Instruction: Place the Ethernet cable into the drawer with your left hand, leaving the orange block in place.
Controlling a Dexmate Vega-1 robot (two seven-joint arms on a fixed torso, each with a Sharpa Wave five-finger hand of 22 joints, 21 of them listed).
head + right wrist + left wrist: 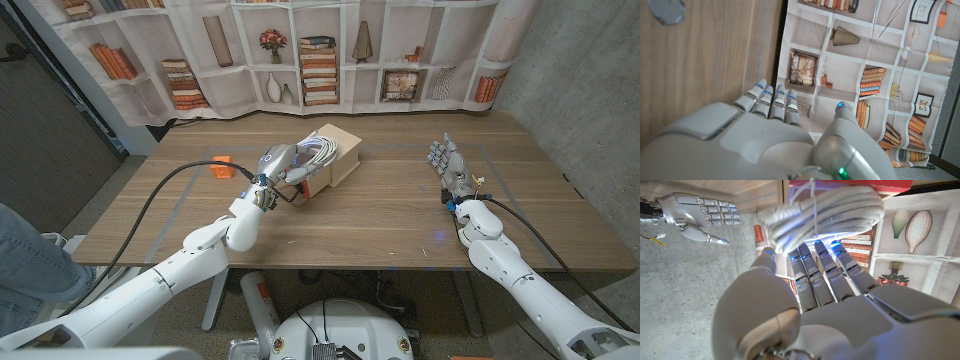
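Left hand (283, 163) at the drawer (338, 153), fingertips against coiled Ethernet cable (822, 212); actual grip cannot be told. Judged light, floppy, loop-prone: best gathered across the tied middle.

From my station I see the wooden counter (400, 225), its far edge against a curtain printed with bookshelves (330, 50) holding books and vases. A grey concrete wall (580, 70) stands along the right, and a person's jeans-clad leg (25, 260) shows at the left edge.
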